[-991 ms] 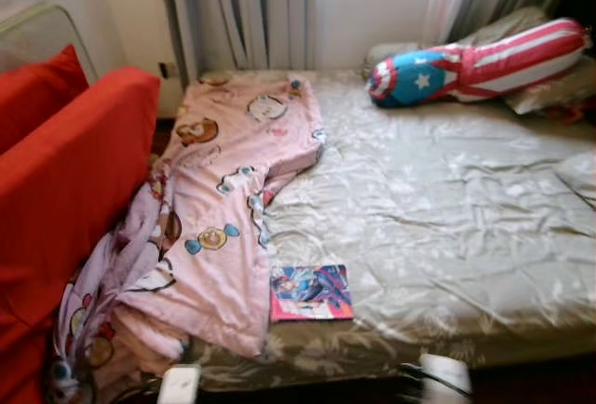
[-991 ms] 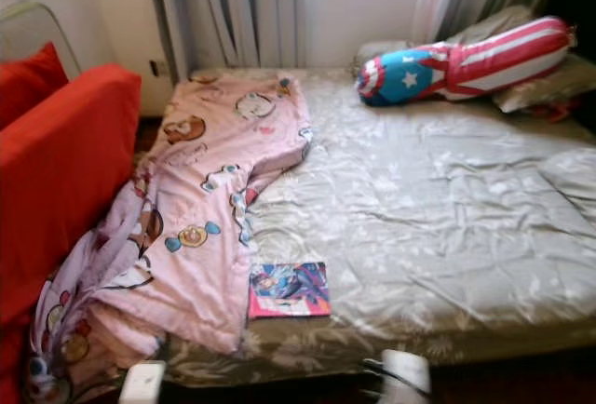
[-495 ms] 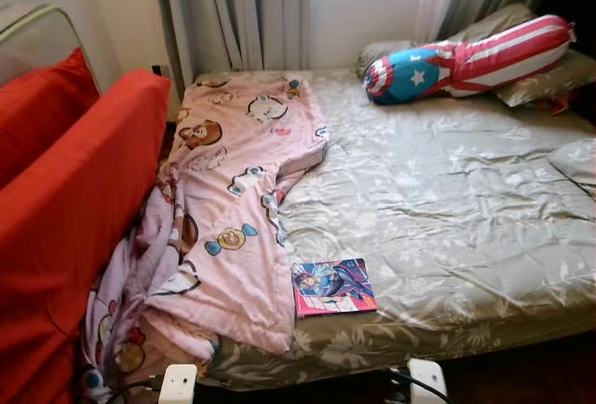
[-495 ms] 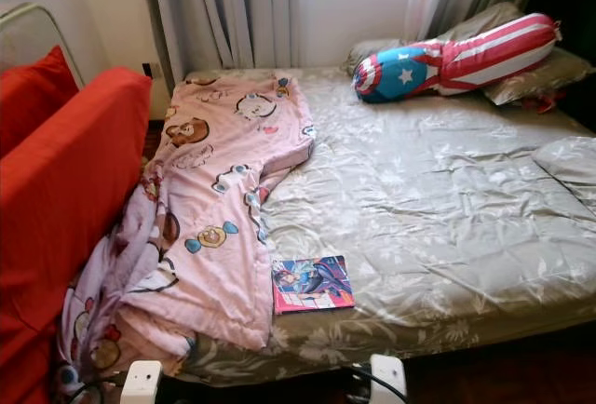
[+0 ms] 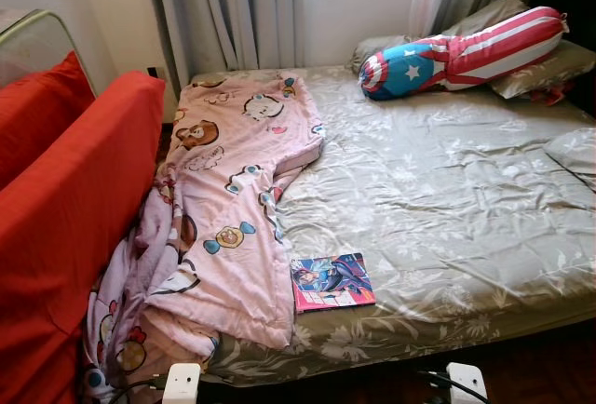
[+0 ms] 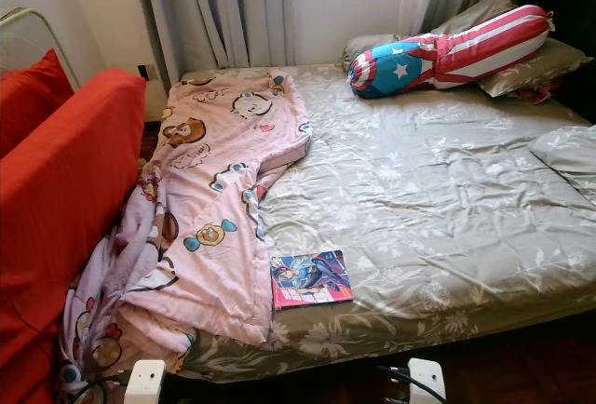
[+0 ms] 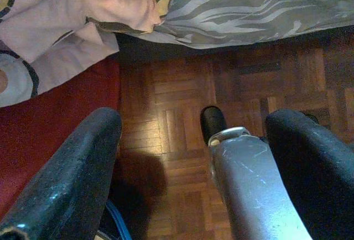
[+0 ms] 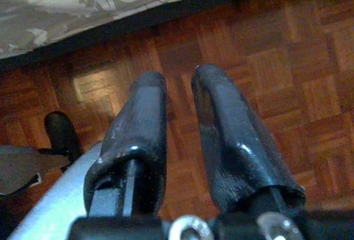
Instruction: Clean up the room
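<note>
Standing squarely at the foot of the bed [image 5: 484, 236], steadier than a second ago, with the blur gone. Leftmost, red sofa [image 5: 65, 208]; beside it, pink blanket [image 5: 233, 199] spilling off the mattress edge toward the floor. Next, magazine [image 5: 332, 282] near the bed's front edge, touching the blanket's hem. Far right, striped bolster [image 5: 466, 50]. Left pincer [image 7: 193, 157] hanging low, spread wide, empty; right pincer [image 8: 180, 135] nearly closed, empty. Nothing grasped yet; probably lined up for blanket or magazine.

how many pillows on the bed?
4: a star-striped bolster at the head, a grey pillow under its right end, one showing behind it, another grey one at the right edge. More may be hidden behind the bolster.
</note>
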Controlling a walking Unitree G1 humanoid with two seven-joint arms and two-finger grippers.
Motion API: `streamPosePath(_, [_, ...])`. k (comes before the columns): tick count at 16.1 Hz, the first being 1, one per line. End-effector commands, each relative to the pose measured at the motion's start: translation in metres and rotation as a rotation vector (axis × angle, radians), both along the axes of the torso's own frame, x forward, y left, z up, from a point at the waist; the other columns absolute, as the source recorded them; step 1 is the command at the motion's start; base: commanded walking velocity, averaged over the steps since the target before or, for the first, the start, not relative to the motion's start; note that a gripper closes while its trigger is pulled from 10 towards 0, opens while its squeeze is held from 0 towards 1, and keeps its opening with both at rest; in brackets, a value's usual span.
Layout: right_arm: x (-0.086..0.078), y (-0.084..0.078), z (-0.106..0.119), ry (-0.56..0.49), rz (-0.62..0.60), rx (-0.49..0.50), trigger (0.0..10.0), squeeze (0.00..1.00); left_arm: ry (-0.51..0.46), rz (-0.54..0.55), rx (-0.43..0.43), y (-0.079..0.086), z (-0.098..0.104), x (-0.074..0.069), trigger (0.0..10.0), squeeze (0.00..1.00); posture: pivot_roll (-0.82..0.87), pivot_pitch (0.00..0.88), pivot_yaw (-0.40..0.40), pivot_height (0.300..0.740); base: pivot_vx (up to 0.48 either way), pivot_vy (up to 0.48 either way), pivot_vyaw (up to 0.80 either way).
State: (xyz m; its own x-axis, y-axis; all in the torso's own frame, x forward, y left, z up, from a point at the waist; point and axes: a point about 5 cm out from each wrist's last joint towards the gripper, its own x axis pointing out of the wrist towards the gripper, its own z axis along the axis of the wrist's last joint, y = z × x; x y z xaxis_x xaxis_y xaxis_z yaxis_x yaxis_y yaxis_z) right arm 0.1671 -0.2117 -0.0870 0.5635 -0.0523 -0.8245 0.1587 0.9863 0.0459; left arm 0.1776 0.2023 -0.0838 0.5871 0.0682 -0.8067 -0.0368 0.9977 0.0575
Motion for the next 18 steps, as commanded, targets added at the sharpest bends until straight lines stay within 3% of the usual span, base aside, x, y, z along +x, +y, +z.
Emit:
streamPosePath(1, [0.003, 0.007, 0.0, 0.005, 0.015, 0.003, 10.0, 0.0, 0.008, -0.009, 0.002, 0.0, -0.001, -0.001, 10.0, 0.0, -0.05, 0.0, -0.016, 0.74, 0.0, 0.0, 0.0])
streamPosePath(3, [0.007, 0.03, -0.002, 0.002, 0.056, 0.021, 10.0, 0.0, 0.012, -0.013, 0.008, 0.0, -0.001, -0.002, 10.0, 0.0, -0.05, 0.0, -0.015, 0.74, 0.0, 0.0, 0.4])
streamPosePath(6, [0.002, 0.039, -0.005, 0.011, 0.064, 0.028, 10.0, 0.0, 0.014, -0.014, 0.007, 0.0, -0.001, -0.002, 10.0, 0.0, -0.05, 0.0, -0.014, 0.74, 0.0, 0.0, 0.8])
streamPosePath(14, [0.001, 0.038, -0.005, -0.005, 0.014, 0.041, 10.0, 0.0, 0.015, -0.021, 0.011, 0.0, -0.001, -0.002, 10.0, 0.0, -0.05, 0.0, -0.01, 0.74, 0.0, 0.0, 0.1])
streamPosePath(18, [0.008, 0.025, 0.0, -0.018, 0.037, 0.021, 10.0, 0.0, 0.014, -0.019, 0.01, 0.0, -0.001, -0.002, 10.0, 0.0, -0.05, 0.0, -0.012, 0.74, 0.0, 0.0, 0.0])
